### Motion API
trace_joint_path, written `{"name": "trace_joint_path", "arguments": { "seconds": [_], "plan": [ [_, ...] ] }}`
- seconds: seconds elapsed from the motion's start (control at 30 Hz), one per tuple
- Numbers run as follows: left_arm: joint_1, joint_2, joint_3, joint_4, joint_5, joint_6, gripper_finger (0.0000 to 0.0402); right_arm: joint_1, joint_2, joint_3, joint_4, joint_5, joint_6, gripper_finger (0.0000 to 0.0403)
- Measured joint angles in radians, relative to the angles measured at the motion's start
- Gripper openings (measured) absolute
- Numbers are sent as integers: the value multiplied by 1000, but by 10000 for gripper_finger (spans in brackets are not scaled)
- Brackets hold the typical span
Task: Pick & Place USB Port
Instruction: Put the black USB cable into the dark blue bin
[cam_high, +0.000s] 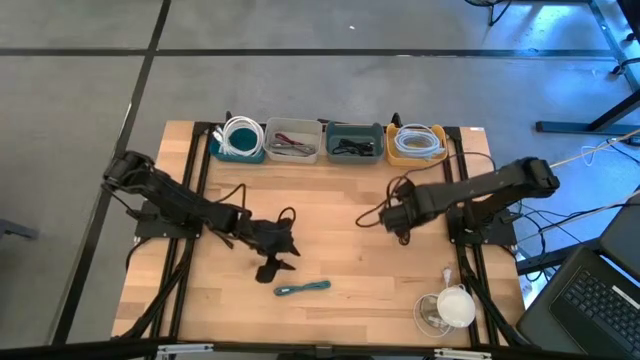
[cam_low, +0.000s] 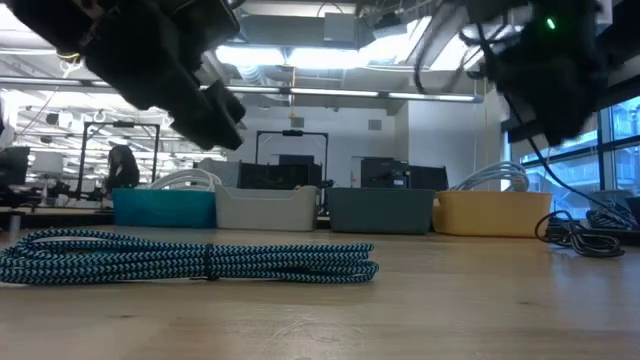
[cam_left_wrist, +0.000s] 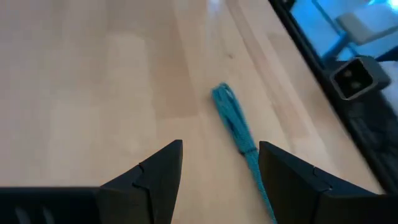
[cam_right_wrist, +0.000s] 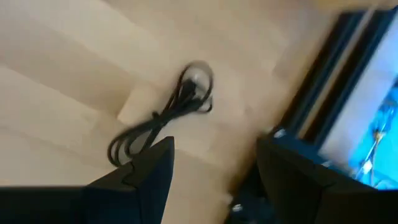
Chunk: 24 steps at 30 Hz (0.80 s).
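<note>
above, both dark pincers (cam_high: 285, 262) (cam_high: 388, 217) gape over smooth wood near braided teal cable (cam_high: 303, 288).

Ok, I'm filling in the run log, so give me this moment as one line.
left gripper: open, above table near teal cable | teal cable: on table, ungrasped | right gripper: open, empty, mid-table | bins: back edge

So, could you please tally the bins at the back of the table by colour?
Blue bin: 1
White bin: 1
Dark grey-green bin: 1
Yellow bin: 1
Total: 4 bins
</note>
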Motion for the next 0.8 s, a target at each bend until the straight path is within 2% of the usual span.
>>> {"name": "trace_joint_path", "arguments": {
  "seconds": [0.13,0.43,0.8],
  "plan": [
    [13,-32,0,-17,-46,35,200,38,1,-141,177,-72,45,230],
    [52,-80,0,-15,-49,95,200,32,1,-297,498,-71,62,230],
    [79,-79,0,-19,-48,140,200,-13,0,-435,612,-68,136,230]
  ]
}}
